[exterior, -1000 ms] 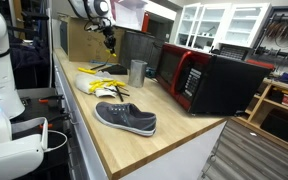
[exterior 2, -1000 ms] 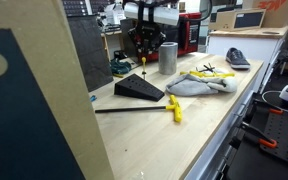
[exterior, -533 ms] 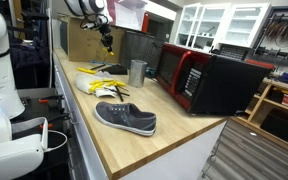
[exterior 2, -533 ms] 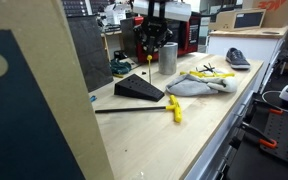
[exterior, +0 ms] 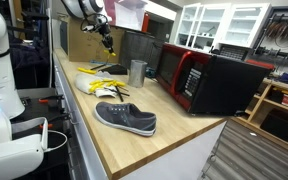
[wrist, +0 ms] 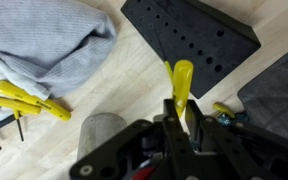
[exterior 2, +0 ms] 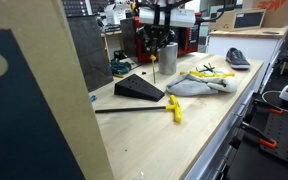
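Observation:
My gripper (wrist: 179, 112) is shut on a yellow-handled tool (wrist: 181, 78) and holds it in the air. It hangs over the wooden counter, between a black wedge-shaped block with rows of holes (wrist: 189, 35) and a metal cup (wrist: 102, 135). In both exterior views the gripper (exterior: 106, 36) (exterior 2: 155, 44) is above the counter, with the yellow tool (exterior 2: 152, 62) pointing down, close to the cup (exterior 2: 168, 58) and just past the block (exterior 2: 139, 88). The tool's tip is hidden in the wrist view.
A grey cloth (exterior 2: 199, 84) (wrist: 44, 40) with yellow-handled tools (wrist: 19, 98) on it lies beside the cup. Another yellow-handled tool (exterior 2: 172, 110) lies by the block. A grey shoe (exterior: 125, 118) sits nearer the counter's end. A red-and-black microwave (exterior: 209, 80) stands along the back.
My gripper, still holding the yellow tool, has moved only slightly.

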`<state>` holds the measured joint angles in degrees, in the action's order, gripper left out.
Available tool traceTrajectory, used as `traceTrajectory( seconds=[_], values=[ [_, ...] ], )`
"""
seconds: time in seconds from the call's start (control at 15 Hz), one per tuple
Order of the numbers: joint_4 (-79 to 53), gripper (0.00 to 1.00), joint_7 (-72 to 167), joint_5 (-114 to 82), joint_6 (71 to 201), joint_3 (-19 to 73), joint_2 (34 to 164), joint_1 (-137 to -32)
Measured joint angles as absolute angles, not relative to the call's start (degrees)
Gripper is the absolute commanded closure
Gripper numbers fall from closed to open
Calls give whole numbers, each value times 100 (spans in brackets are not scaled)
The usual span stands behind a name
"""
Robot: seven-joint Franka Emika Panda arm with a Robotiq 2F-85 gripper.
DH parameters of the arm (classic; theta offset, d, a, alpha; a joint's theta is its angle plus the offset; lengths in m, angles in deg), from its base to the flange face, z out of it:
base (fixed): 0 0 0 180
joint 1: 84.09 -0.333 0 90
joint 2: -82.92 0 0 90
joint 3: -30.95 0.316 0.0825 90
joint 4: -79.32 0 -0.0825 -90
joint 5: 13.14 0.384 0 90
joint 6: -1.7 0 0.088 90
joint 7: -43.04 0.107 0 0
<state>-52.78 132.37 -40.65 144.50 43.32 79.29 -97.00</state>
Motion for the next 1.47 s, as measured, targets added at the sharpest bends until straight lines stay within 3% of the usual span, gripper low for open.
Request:
traceTrajectory(
  seconds=[1.47],
  values=[
    [-5242,96,13468,-4646,14431,4452,8239,-9730]
  ],
)
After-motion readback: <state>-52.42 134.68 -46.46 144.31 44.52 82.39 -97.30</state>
